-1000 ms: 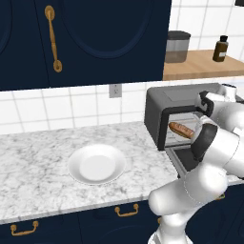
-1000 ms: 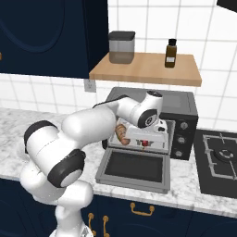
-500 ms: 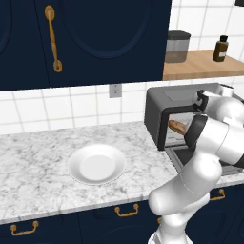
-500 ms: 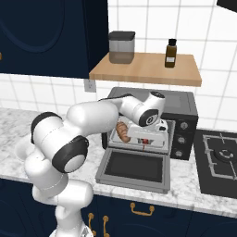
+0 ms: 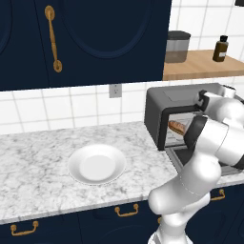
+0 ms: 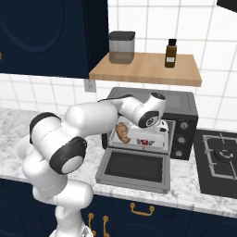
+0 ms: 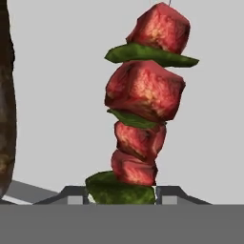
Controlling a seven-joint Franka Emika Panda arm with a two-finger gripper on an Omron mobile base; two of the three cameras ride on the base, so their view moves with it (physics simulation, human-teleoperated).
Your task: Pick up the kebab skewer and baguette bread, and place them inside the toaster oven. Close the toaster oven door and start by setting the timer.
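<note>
The claw point(image 7: 122, 194) reaches into the open toaster oven point(image 6: 183, 104). In the hand view its two dark fingertips point(image 7: 71, 194) stand apart, one on each side of the kebab skewer's lowest green piece, and I cannot tell whether they press it or have let go. The kebab skewer point(image 7: 143, 100) runs straight ahead of the claw, along its line of sight: red meat chunks with green slices between them, against the oven's pale grey inside. In the right base view it shows as a small red spot point(image 6: 144, 142) below the hand. To one side of the claw, at the hand view's left edge, lies the baguette bread point(image 7: 6, 100), also in the oven's mouth point(image 6: 122, 132). Below the claw, the toaster oven door point(image 6: 133, 168) hangs open flat over the worktop point(image 5: 43, 152). Well away on the worktop sits a white plate point(image 5: 97, 164).
</note>
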